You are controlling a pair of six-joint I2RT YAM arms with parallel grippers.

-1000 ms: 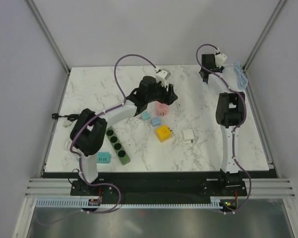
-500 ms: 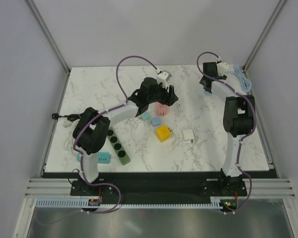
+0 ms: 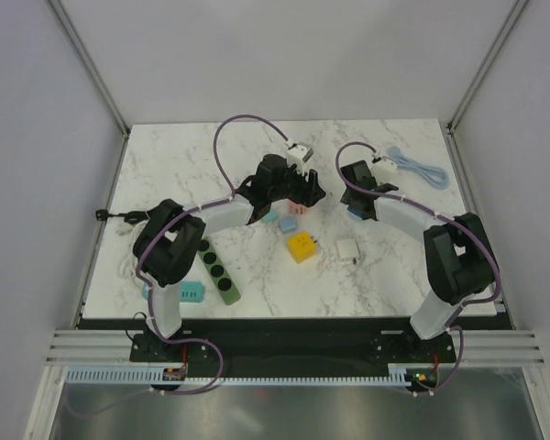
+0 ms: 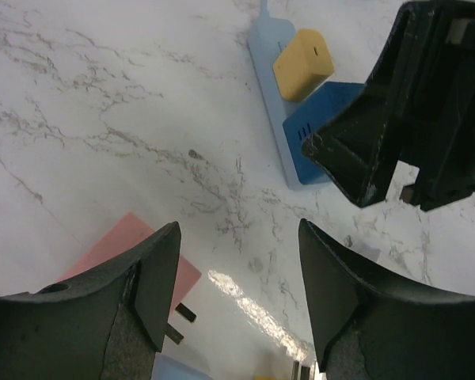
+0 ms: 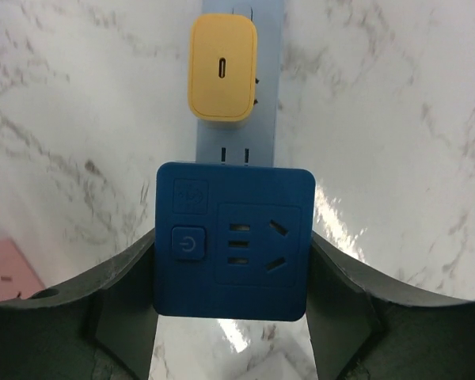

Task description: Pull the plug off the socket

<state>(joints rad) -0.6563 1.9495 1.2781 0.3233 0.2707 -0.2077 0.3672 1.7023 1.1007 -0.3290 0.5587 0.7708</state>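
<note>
On the socket strip point(image 5: 271, 79), both plugs look seated to me: the yellow plug point(image 5: 223, 67) further along it and the blue plug point(image 5: 245, 198) at its end. So I judge nothing has been pulled off yet. My right claw point(image 5: 233, 261) is clamped on the blue plug, one finger against each side. My left claw point(image 4: 237, 237) hangs spread and empty near the strip, over the bench point(image 4: 103, 95) and a pink block point(image 4: 119, 249). Still to do: hold the strip down and draw a plug out. Compared with a second ago, the right arm has swung in toward the left arm. The strip's cable point(image 3: 420, 170) has travelled with it, which is why I read the grip as firm. The left arm has hardly shifted.
</note>
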